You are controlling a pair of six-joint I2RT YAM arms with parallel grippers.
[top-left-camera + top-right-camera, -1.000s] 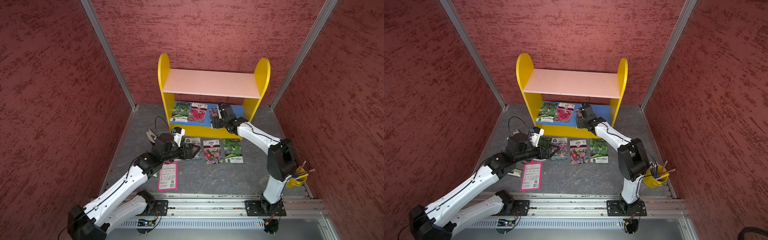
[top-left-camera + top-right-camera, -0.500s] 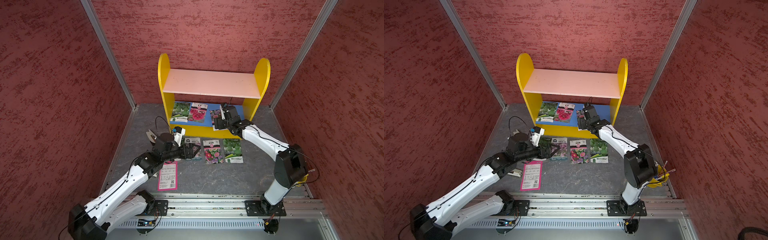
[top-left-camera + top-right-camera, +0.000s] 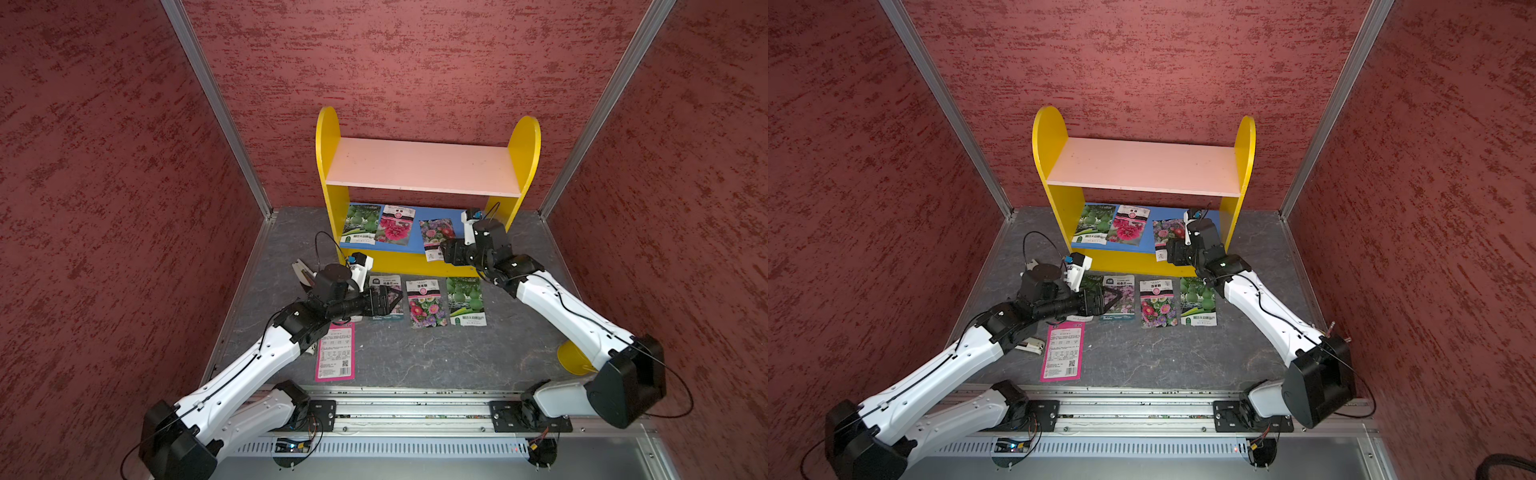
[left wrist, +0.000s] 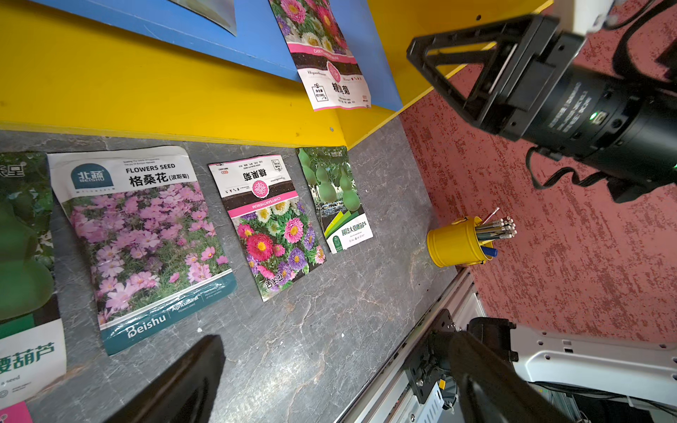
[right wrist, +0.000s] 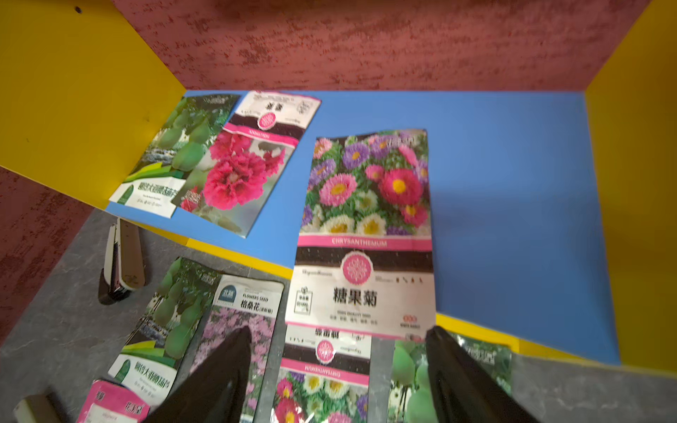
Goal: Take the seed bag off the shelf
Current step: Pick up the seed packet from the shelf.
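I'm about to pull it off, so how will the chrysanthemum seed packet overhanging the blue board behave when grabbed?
The chrysanthemum packet looks thin and creased, so it will probably flop rather than stay stiff. Its glossy face suggests it may slide easily on the blue board. Lying so flat, it is likely light.

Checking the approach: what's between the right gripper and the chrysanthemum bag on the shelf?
Nothing: the right wrist view shows the right gripper, jaws open, at the edge of the chrysanthemum bag.
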